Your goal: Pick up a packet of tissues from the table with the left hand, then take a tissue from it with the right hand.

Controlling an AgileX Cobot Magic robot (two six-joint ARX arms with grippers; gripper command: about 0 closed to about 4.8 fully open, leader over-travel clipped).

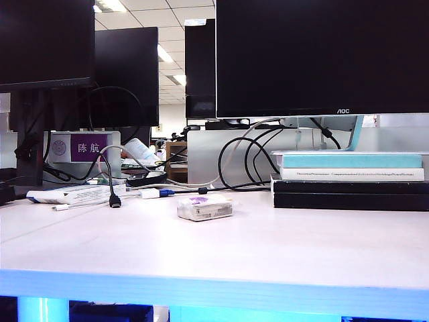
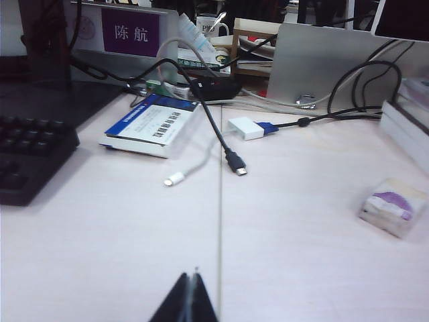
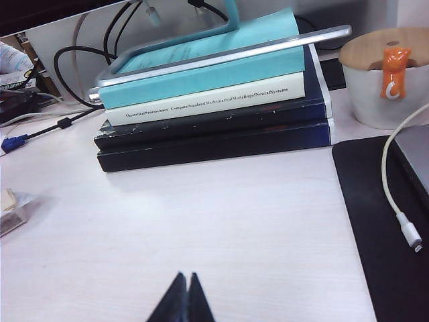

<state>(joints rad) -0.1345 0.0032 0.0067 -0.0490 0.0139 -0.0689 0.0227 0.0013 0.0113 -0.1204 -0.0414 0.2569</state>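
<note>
In the exterior view the packet of tissues [image 1: 205, 208] lies untouched mid-bench, no arm visible; in the left wrist view the left pincer [image 2: 192, 300] is closed and empty, well apart from the packet; in the right wrist view the right pincer [image 3: 185, 300] is likewise closed and empty, so both steps remain.

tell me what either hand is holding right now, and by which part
Nothing. The left hand and right hand are both shut and empty; the packet of tissues lies untouched on the table.

Tissue packet [image 1: 205, 208], purple label up, flat on table [image 1: 214, 255]
</note>
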